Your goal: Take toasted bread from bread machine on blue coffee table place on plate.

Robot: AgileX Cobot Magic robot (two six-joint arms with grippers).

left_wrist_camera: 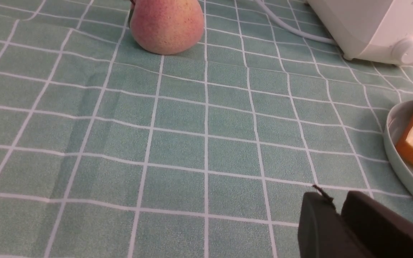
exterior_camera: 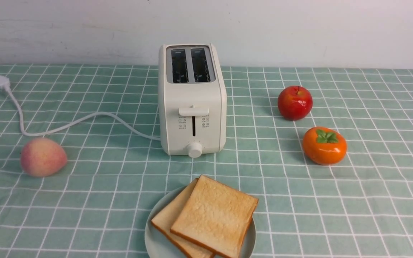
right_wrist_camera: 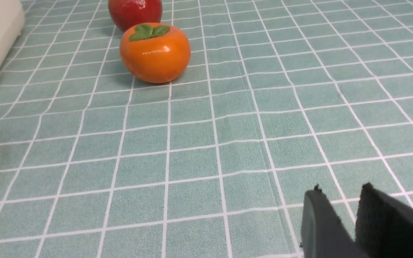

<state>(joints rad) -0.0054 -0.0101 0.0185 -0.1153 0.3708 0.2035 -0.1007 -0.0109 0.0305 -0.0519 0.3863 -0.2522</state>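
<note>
Both slices of toasted bread (exterior_camera: 206, 218) lie overlapped on the plate (exterior_camera: 156, 240), bottom centre; the bread machine (exterior_camera: 191, 100) shows empty slots. Left end effector (left_wrist_camera: 339, 211) looks nearly closed, right end effector (right_wrist_camera: 339, 206) narrowly parted, both empty above the bench (exterior_camera: 84, 200). Best to withdraw clear of the plate.

The table (exterior_camera: 371, 200) wears a teal checked cloth. On it rest the toaster (exterior_camera: 192, 107) with its cord (exterior_camera: 66, 124), a plate (exterior_camera: 152, 236), a peach (exterior_camera: 42, 157), an apple (exterior_camera: 295, 102) and a persimmon (exterior_camera: 324, 145).

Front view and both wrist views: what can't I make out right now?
- Toaster slots: too dark to see inside, front view.
- Plate and lower toast: near sides cut by the frame edge; the top slice covers most of the lower.
- Both arms: absent from the front view.
- Jaws: cropped in both wrist views.
</note>
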